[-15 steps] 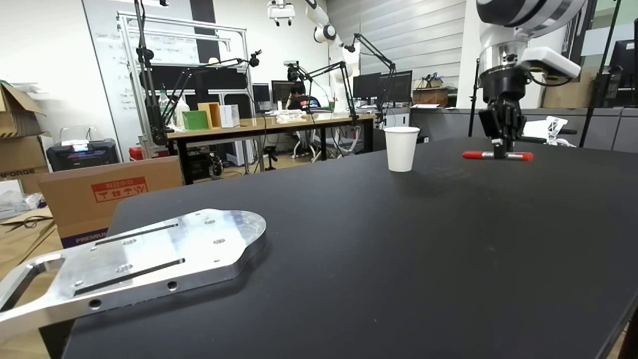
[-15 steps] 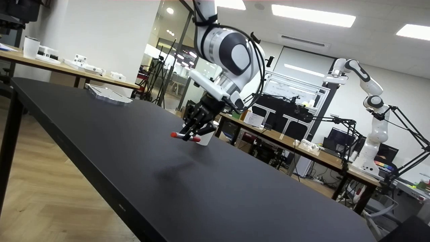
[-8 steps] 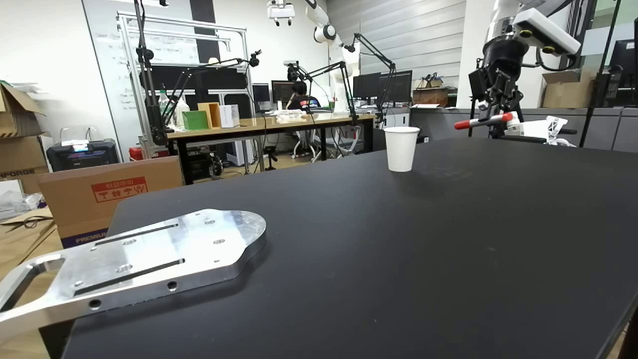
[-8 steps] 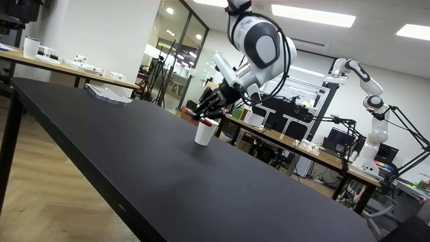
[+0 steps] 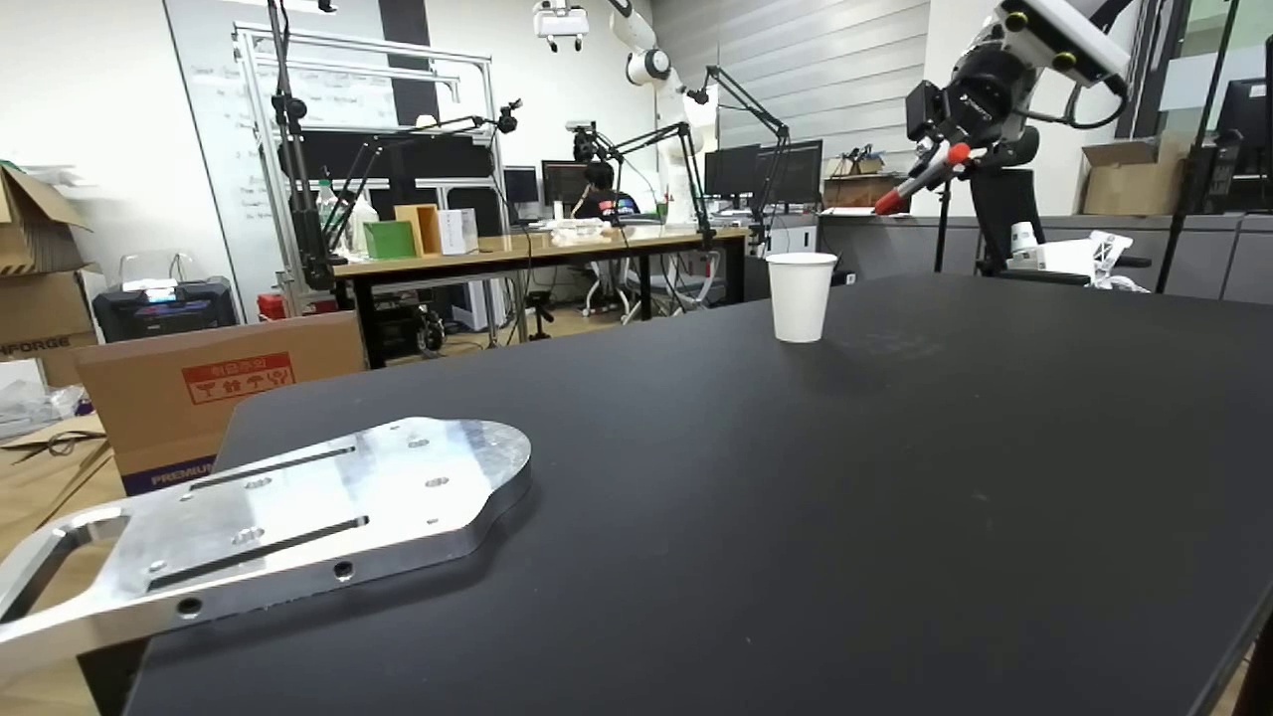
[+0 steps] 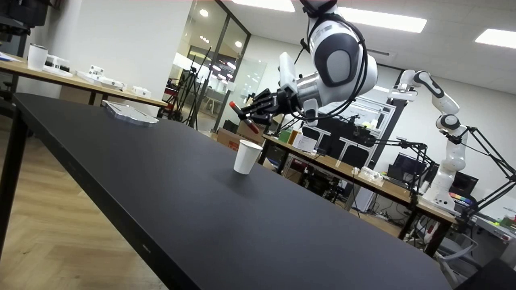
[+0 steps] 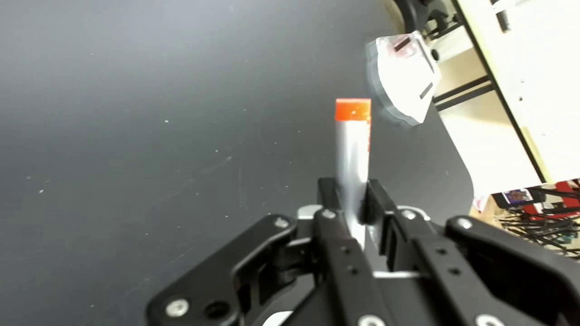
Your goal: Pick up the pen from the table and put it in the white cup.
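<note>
In an exterior view, pincer (image 6: pixel 244 116) clamps pen (image 6: pixel 251 126), twelve o'clock of the white cup (image 6: pixel 246 158); surface (image 6: pixel 282 233) stretches toward five.

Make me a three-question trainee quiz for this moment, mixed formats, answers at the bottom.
1. Fill the gap (upright or tipped): the white cup is ... on the black table.
2. Multiple choice: the jaws hold A) nothing, B) the pen, C) the white cup.
3. True or false: the pen is inside the white cup.

Key: 1. upright; 2. B; 3. false, the pen is outside it.
</note>
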